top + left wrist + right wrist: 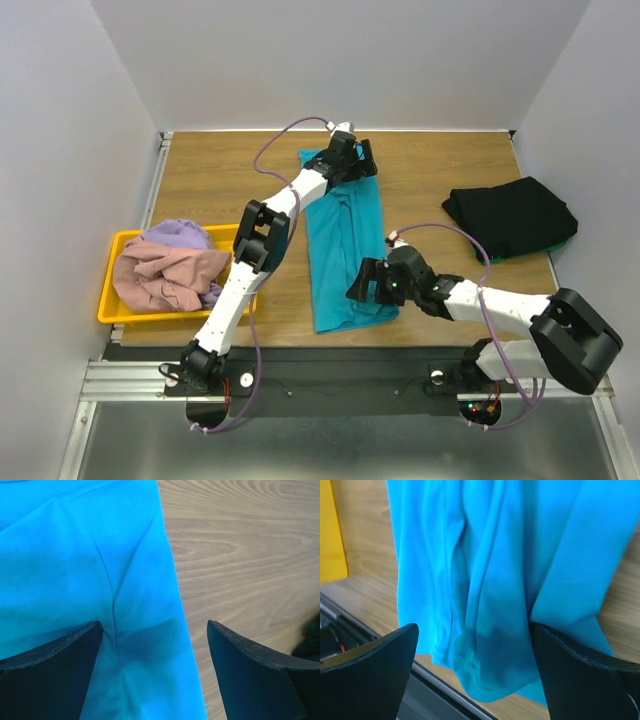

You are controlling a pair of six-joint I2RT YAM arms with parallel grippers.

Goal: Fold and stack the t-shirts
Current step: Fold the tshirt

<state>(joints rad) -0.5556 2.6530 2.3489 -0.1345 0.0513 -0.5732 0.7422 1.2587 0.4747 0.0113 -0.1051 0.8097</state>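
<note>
A teal t-shirt (345,245) lies in the middle of the table, folded lengthwise into a long strip running from far to near. My left gripper (352,158) is open over its far end; in the left wrist view the gripper (154,625) straddles the shirt's right edge (125,605), with bare wood under the right finger. My right gripper (368,285) is open at the shirt's near end; in the right wrist view the gripper (474,627) has the bunched near end (490,630) between its fingers. A folded black t-shirt (510,215) lies at the right, on a green one (563,243).
A yellow tray (112,300) at the left holds crumpled dusty pink (165,275) and lavender (180,235) shirts; the tray also shows in the right wrist view (332,530). The table's near edge and metal rail (365,630) run just below the teal shirt's near end.
</note>
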